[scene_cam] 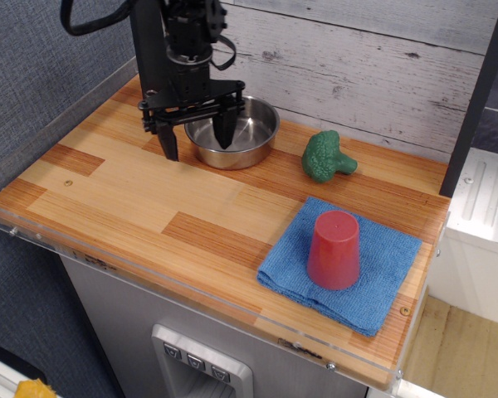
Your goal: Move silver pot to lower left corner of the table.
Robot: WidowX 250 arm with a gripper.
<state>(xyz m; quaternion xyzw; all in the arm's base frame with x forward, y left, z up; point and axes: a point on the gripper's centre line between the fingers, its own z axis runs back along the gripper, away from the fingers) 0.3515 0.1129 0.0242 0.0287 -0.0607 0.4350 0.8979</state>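
The silver pot is a shallow shiny steel pan standing at the back middle of the wooden table, close to the wall. My black gripper is open and straddles the pot's left rim. One finger stands outside the pot on its left. The other finger reaches down inside the pot. The arm comes down from the top left and hides part of the pot's left side. I cannot tell whether the fingers touch the rim.
A green broccoli toy lies right of the pot. A red cup stands upside down on a blue cloth at the front right. A clear plastic rim runs along the table's edges. A grey plank wall stands behind.
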